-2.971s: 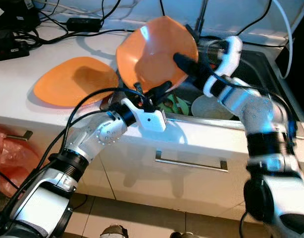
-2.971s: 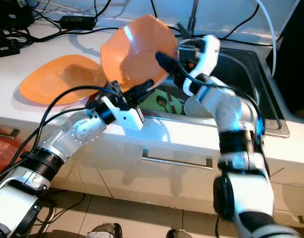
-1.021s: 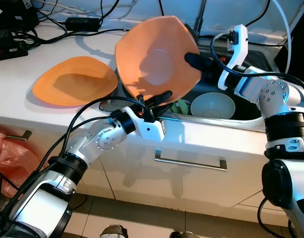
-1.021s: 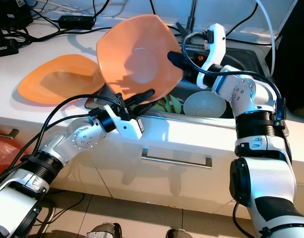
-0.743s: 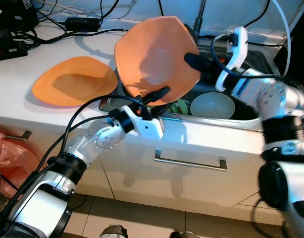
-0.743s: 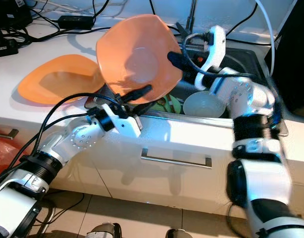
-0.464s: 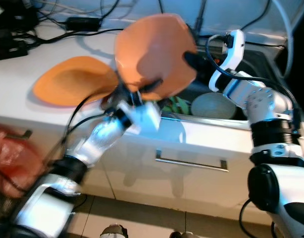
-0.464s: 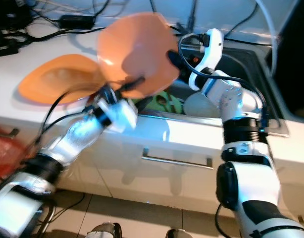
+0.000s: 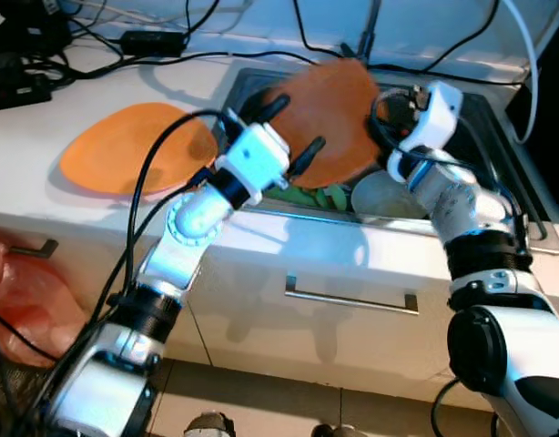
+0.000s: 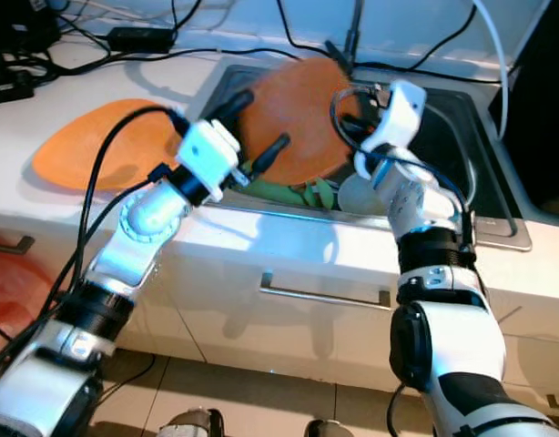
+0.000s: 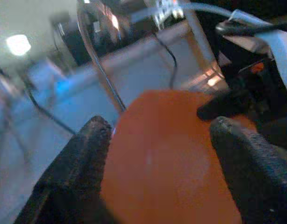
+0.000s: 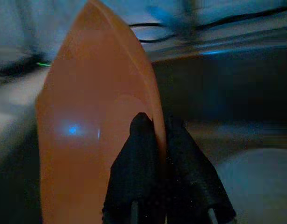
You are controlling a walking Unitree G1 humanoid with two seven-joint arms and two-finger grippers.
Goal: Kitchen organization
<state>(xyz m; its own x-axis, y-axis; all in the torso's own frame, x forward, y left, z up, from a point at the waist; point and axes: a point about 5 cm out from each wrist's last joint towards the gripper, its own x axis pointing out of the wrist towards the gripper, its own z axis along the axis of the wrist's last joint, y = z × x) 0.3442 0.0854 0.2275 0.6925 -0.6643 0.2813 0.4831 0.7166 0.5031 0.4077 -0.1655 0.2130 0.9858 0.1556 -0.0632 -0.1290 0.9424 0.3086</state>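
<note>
Over the sink (image 9: 498, 137), my right gripper (image 12: 155, 128) is clamped on the rim of an orange plate (image 9: 330, 123). My left gripper (image 9: 284, 137) is wide open, fingers either side of it. Another orange plate (image 9: 125, 150) sits near the counter's (image 9: 43, 205) front edge.

An orange plate (image 9: 330, 123) is hanging tilted over the sink (image 9: 484, 118), its rim pinched in my right gripper (image 12: 155, 135). A second orange plate (image 9: 134, 159) is lying flat on the counter (image 9: 43, 137), left of the sink.
</note>
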